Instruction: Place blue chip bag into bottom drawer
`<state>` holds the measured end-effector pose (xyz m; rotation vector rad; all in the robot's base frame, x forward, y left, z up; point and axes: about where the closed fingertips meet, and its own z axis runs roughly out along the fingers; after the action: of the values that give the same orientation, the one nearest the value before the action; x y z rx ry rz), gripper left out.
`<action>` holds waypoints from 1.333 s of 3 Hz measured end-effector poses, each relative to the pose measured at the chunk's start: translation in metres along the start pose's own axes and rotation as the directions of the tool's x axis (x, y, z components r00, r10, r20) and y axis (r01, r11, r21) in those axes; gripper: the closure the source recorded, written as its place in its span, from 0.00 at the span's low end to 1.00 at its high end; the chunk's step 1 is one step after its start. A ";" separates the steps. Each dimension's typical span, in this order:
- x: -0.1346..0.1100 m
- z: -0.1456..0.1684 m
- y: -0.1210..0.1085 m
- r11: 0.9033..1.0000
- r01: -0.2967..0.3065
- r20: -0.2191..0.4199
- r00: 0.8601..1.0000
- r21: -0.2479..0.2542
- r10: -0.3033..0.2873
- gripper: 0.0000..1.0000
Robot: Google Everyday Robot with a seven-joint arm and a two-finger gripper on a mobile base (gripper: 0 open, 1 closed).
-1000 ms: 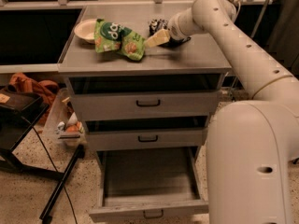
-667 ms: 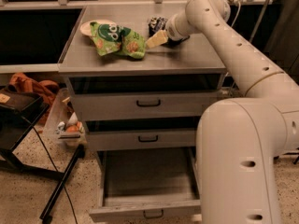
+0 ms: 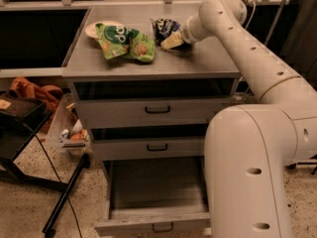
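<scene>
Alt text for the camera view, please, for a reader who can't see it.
The end effector is at the blue chip bag on the grey cabinet top, next to a green snack bag. Below, the bottom drawer is pulled open.

Cream gripper (image 3: 172, 41) beside navy bag (image 3: 162, 28), green bag (image 3: 124, 41)

Lab or workshop room, not a home. A grey metal drawer cabinet (image 3: 158, 115) stands on a speckled hard floor (image 3: 25, 212). Black stand legs (image 3: 64, 202) are at lower left, cables (image 3: 250, 4) at upper right, and a cluttered bin (image 3: 69, 133) at left. The robot's hand (image 3: 173, 40) is over the counter (image 3: 198, 58), upper centre.
</scene>
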<state>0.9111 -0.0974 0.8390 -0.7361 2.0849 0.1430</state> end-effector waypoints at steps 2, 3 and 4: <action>0.000 -0.007 -0.009 1.000 -0.012 0.011 1.000 0.019 0.012 0.89; -0.002 -0.009 -0.009 1.000 -0.013 0.012 1.000 0.020 0.013 1.00; 0.000 -0.026 -0.014 0.999 -0.020 0.041 0.999 0.044 0.018 1.00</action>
<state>0.9002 -0.1180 0.8568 -0.6815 2.0502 0.1208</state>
